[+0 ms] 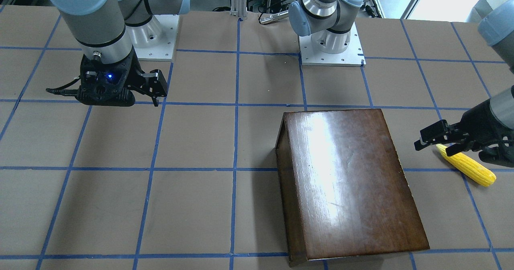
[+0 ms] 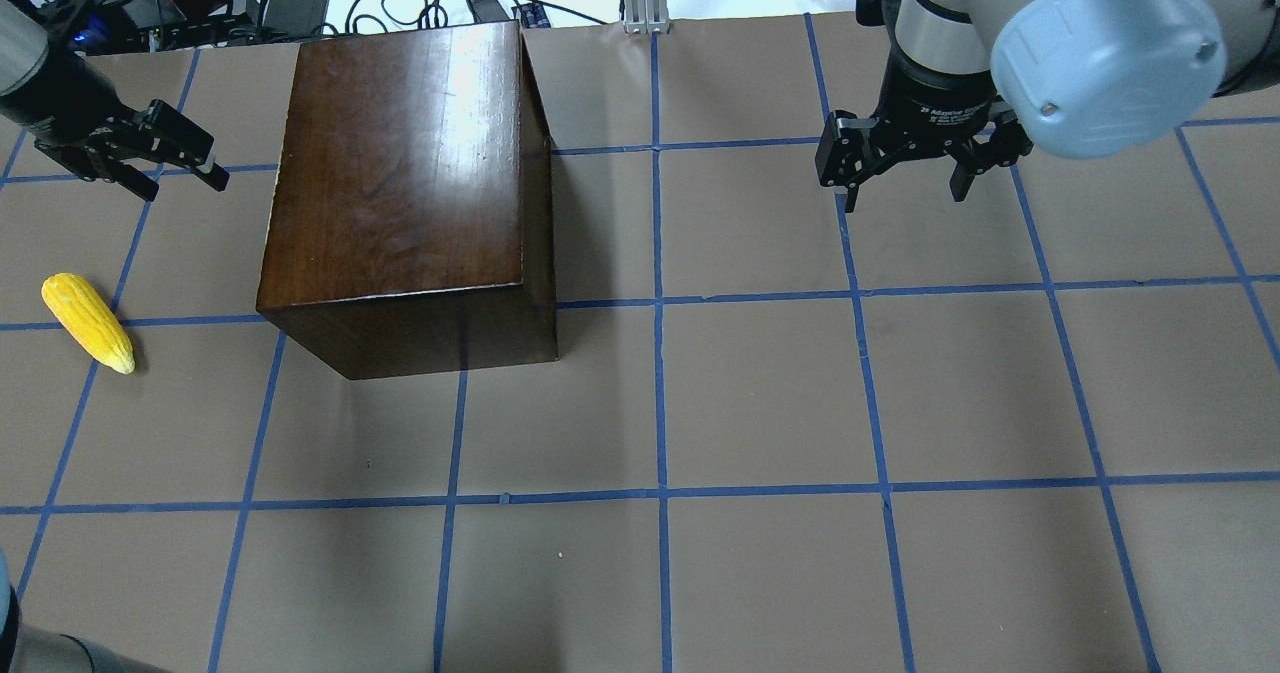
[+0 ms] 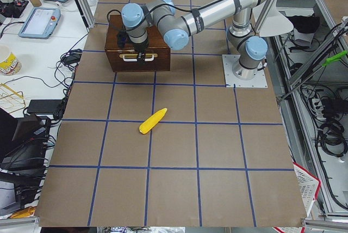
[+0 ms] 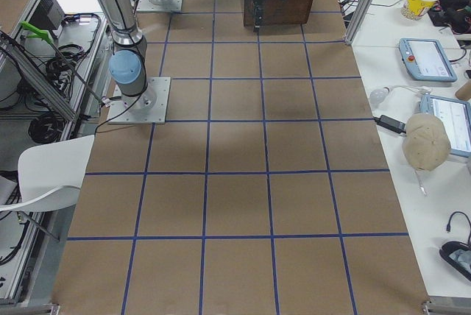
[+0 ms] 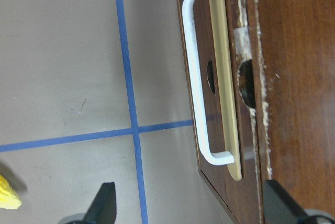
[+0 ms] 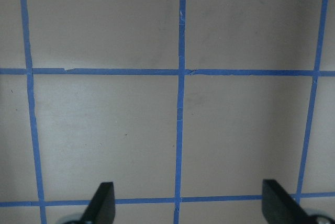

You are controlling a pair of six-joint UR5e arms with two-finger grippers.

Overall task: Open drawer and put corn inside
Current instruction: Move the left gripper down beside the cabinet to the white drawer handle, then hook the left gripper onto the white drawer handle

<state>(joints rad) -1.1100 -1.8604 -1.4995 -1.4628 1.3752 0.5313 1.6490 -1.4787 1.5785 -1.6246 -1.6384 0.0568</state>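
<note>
The drawer sat shut in the glossy brown box, its front turned to the box's 9 o'clock in the overhead view. The slim white handle on a brass plate looked rigid and was the natural hold, taken at mid-bar. The box might skid on the paper-covered table when the drawer is pulled. The corn lay on the table at the box's 8 o'clock. It seemed light, stiff and ridged, but round enough to roll, so it was best pinched across its thick middle. The left gripper hovered at the box's 9 o'clock, jaws spread wide and empty. The right gripper, at 3 o'clock and well apart, was equally wide and empty. White lettering on its collar was too small to read, and no other writing showed
</note>
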